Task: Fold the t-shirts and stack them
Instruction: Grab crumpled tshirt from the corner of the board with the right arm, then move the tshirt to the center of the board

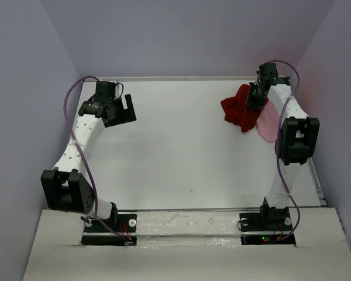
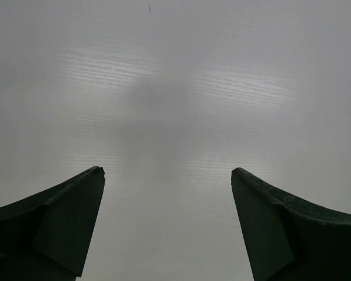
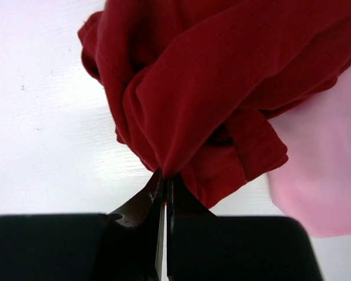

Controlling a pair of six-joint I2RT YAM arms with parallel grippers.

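1. My right pincer [image 1: 254, 96] is in the upper right of the overhead view, reaching to the far side of the flat white counter [image 1: 181, 152].
2. It is clenched. In the right wrist view its two dark fingers [image 3: 137, 208] meet at the lower middle of the frame, with only a thin slit between them, and they pinch a fold of the dark red cloth t-shirt [image 3: 222, 70] at their tips.
3. That dark red cloth t-shirt [image 1: 237, 111] is a crumpled, bunched heap in the upper right of the overhead view, just left of my right wrist. In the wrist view it fills the upper middle and right of the frame, its folds running down into my grip.
4. The light pink cloth t-shirt [image 1: 268, 126] lies touching the red one on its right side, partly hidden behind my right arm. In the wrist view it takes up the right edge [image 3: 322, 170], and a red hem overlaps it.
5. My left pincer [image 1: 126, 111] is in the upper left of the overhead view, well apart from both shirts.
6. It is released. The left wrist view shows the two dark fingers [image 2: 64, 222] spread wide in the lower corners, with only bare counter [image 2: 175, 88] between and beyond them.
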